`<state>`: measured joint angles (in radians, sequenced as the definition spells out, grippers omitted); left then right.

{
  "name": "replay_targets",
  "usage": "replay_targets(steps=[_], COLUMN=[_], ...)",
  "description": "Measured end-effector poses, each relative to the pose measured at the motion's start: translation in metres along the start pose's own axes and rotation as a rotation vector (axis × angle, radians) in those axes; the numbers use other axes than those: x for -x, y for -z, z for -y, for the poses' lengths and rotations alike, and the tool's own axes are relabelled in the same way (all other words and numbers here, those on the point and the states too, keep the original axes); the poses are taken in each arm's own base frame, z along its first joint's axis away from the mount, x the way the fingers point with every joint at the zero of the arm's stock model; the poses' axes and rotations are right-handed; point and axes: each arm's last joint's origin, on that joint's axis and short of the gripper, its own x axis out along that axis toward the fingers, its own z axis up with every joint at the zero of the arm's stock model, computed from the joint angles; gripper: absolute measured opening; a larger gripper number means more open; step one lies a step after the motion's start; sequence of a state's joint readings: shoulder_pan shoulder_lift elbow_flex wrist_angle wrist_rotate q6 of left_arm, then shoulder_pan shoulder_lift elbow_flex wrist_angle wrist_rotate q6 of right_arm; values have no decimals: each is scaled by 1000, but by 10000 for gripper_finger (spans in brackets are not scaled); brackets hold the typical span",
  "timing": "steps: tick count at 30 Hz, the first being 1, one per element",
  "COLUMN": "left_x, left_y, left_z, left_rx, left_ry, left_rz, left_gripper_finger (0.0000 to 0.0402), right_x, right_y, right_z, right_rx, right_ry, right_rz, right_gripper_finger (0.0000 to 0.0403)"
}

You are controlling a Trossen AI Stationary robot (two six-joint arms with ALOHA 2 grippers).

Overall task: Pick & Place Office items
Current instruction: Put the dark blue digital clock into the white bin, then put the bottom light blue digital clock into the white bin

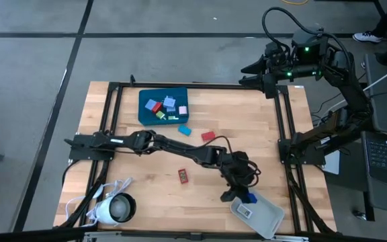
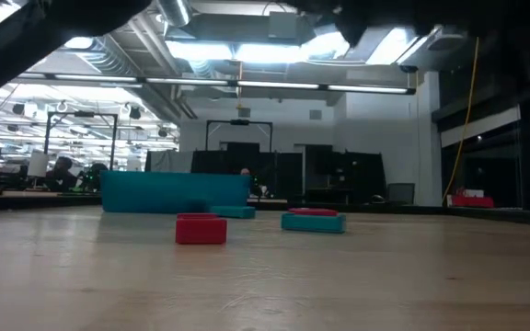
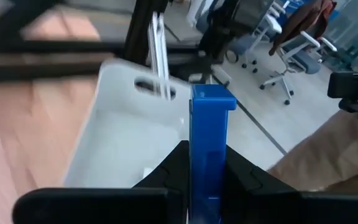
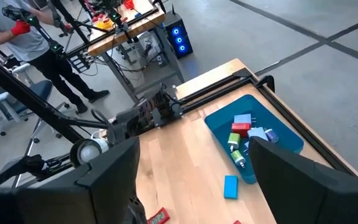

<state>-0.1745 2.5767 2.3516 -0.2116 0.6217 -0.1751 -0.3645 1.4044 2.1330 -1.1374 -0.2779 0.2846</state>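
No writing can be read on any piece.

My left gripper [image 1: 247,197] is clamped tight on a blue block [image 3: 209,155], a tall, plain, glossy bar standing upright between my jaws, over the back edge of the grey tray [image 1: 267,222] at the bench's [image 1: 146,195] front right corner. The tray holds 1 small pale piece [image 1: 244,211].

The teal tray [image 1: 146,114] at the back of the bench carries a cluster of small pieces [image 1: 165,107]: blue, red, pink, green and white. Just in front of it lies a light blue block [image 1: 184,130], beside that a red block [image 1: 208,136], and nearer the front a second red piece [image 1: 183,176].

My right gripper [image 4: 191,186] hangs off the bench's back right corner, jaws spread wide, holding nothing.
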Motion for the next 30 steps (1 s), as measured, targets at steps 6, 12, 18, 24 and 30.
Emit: replay_targets(steps=[6, 12, 18, 24, 30], left_x=[-17, -21, -19, -16, 31], left_y=[27, 36, 29, 25, -16], left_z=[-8, -7, -7, -11, -24], left_rx=[76, 56, 56, 62, -36], left_ry=[41, -13, -22, -25, -153], left_rz=[-85, -139, -98, -61, 32], left_gripper_finger=[42, 78, 138, 184, 198], right_x=[0, 0, 0, 0, 0], right_y=[0, 0, 0, 0, 0], right_z=[0, 0, 0, 0, 0], right_rx=[-16, -19, -19, -19, 9], right_ry=[1, 5, 8, 1, -6], right_rz=[0, 1, 2, -1, -1], right_gripper_finger=[304, 304, 304, 304, 304])
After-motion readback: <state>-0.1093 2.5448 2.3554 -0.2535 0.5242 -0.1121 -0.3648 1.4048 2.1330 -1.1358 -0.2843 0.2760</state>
